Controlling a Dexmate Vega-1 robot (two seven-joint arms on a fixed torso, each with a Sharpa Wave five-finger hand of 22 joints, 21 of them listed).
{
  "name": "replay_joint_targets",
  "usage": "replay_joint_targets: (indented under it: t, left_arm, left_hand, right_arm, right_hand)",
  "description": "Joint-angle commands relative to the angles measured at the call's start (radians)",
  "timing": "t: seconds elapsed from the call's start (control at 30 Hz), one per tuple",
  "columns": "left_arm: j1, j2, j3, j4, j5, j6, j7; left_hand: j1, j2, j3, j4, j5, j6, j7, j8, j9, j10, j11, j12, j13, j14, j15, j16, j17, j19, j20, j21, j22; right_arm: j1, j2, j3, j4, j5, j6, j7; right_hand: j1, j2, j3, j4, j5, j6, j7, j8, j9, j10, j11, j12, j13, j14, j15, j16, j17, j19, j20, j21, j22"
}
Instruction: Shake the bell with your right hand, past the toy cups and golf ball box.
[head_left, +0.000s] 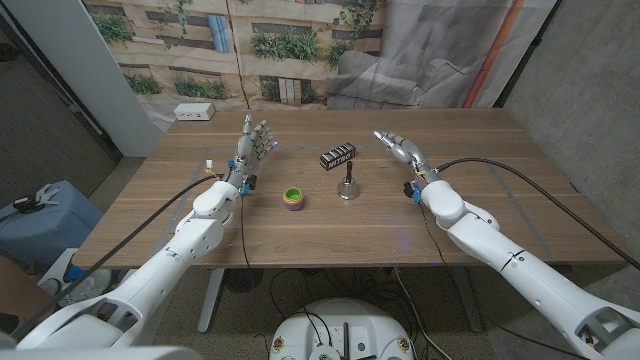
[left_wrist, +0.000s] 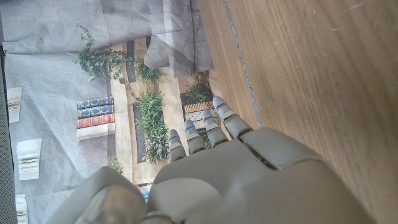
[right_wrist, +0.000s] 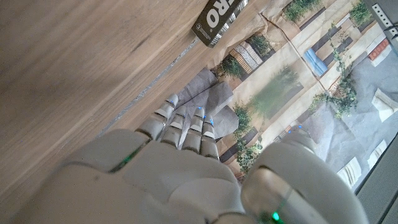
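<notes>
A small silver bell (head_left: 347, 185) with an upright handle stands mid-table. Just behind it lies the black golf ball box (head_left: 337, 156), whose end also shows in the right wrist view (right_wrist: 219, 20). Left of the bell sits a stack of toy cups (head_left: 293, 197), purple outside and green inside. My right hand (head_left: 400, 150) hovers to the right of the box and bell, fingers apart and holding nothing. My left hand (head_left: 253, 146) is raised at the left of the cups, fingers spread and empty. The wrist views look along the palms of the left hand (left_wrist: 230, 174) and right hand (right_wrist: 168, 168).
A white box (head_left: 194, 112) lies at the table's far left corner. A grey cloth and a printed garden backdrop (head_left: 300, 45) hang behind the far edge. Cables run along both arms. A blue container (head_left: 40, 220) stands on the floor at the left.
</notes>
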Motion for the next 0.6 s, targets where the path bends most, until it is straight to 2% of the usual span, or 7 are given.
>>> replay_joint_targets:
  t: [0.03,0.5,0.57,0.6]
  left_arm:
    - [0.001,0.0,0.0,0.0,0.0,0.001,0.0]
    - [0.001,0.0,0.0,0.0,0.0,0.001,0.0]
    - [0.001,0.0,0.0,0.0,0.0,0.001,0.0]
    - [0.001,0.0,0.0,0.0,0.0,0.001,0.001]
  left_hand:
    - [0.0,0.008,0.002,0.007,0.007,0.0,-0.008,0.002,0.004,0.001,-0.003,0.006,0.005,0.009,-0.096,0.006,0.005,0.009,-0.001,0.007,0.006]
    - [0.0,0.008,0.001,0.007,0.007,0.0,-0.008,0.002,0.004,0.001,-0.001,0.006,0.005,0.009,-0.097,0.006,0.005,0.01,-0.001,0.007,0.006]
    - [0.0,0.008,0.002,0.007,0.007,0.0,-0.008,0.002,0.004,0.002,-0.002,0.006,0.005,0.009,-0.098,0.006,0.005,0.009,-0.001,0.007,0.006]
    - [0.0,0.008,0.002,0.007,0.007,0.0,-0.008,0.002,0.004,0.001,-0.001,0.006,0.005,0.009,-0.098,0.006,0.005,0.01,-0.001,0.007,0.006]
  right_arm:
    - [-0.009,0.022,0.053,0.049,0.155,0.037,0.006]
    - [-0.009,0.08,0.097,0.148,0.312,0.111,0.024]
    - [-0.008,0.079,0.101,0.146,0.33,0.097,0.023]
    - [-0.024,0.096,0.128,0.125,0.397,0.087,0.03]
  right_hand:
    - [-0.019,0.012,0.0,0.01,0.011,-0.033,0.012,-0.001,0.002,-0.034,0.004,-0.007,-0.005,-0.013,0.002,-0.001,-0.001,-0.013,0.0,0.0,0.0]
    - [-0.066,0.042,-0.003,0.035,0.015,-0.079,0.02,0.002,0.001,-0.07,0.001,-0.001,-0.014,-0.031,0.011,-0.002,-0.004,-0.048,0.006,-0.002,0.0]
    - [-0.073,0.046,-0.003,0.038,0.015,-0.083,0.021,0.003,0.001,-0.072,0.002,0.0,-0.015,-0.032,0.015,-0.001,-0.004,-0.053,0.007,-0.003,0.0]
    - [-0.079,0.049,-0.004,0.042,0.016,-0.089,0.024,0.002,0.001,-0.074,0.002,0.0,-0.016,-0.034,0.017,-0.002,-0.004,-0.058,0.008,-0.003,0.0]
